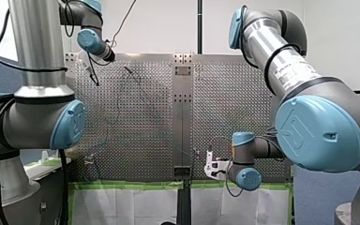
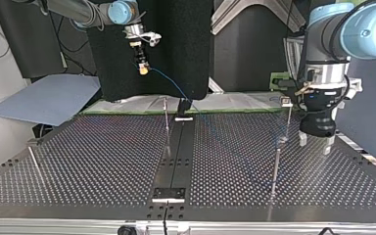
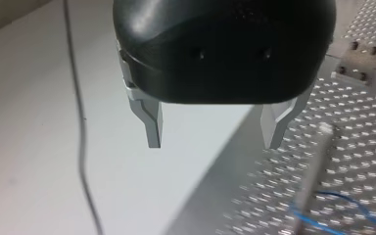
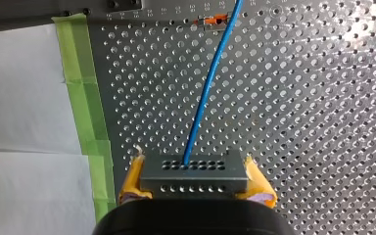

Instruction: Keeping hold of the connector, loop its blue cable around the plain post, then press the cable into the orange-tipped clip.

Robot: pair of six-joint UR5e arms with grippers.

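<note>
Connector [image 4: 194, 175] is clamped between the yellow pads of my right gripper [image 2: 143, 68], held up off the worktop [image 2: 78, 161] near its far edge in the top view. The blue cable [image 4: 205, 93] runs out of it in a fairly straight line, passing just beside the orange-tipped clip [image 4: 210, 20]. First danger, as I read it: that line shows little slack, so a wide swing round a post could tug the connector askew in the pads or pull it free. Second danger: the thin middle post [image 2: 166, 128] stands close to the cable's path, and a low pass could snag the cable on the wrong side or clip the post with the fingers. My left gripper [image 3: 215, 132] hangs empty, metal fingers spread wide, low over the other side of the worktop, with a second post [image 3: 314, 166] just beside one finger and a stretch of blue cable under it. A sideways drift there would bump that post. Which one is the plain post I can't tell from here. Room-wise, green tape [image 4: 85, 98] marks the worktop edge just beside the connector, so that side is tight. The perforated spread toward the top view's near edge is open, and the two grippers are well apart.
</note>
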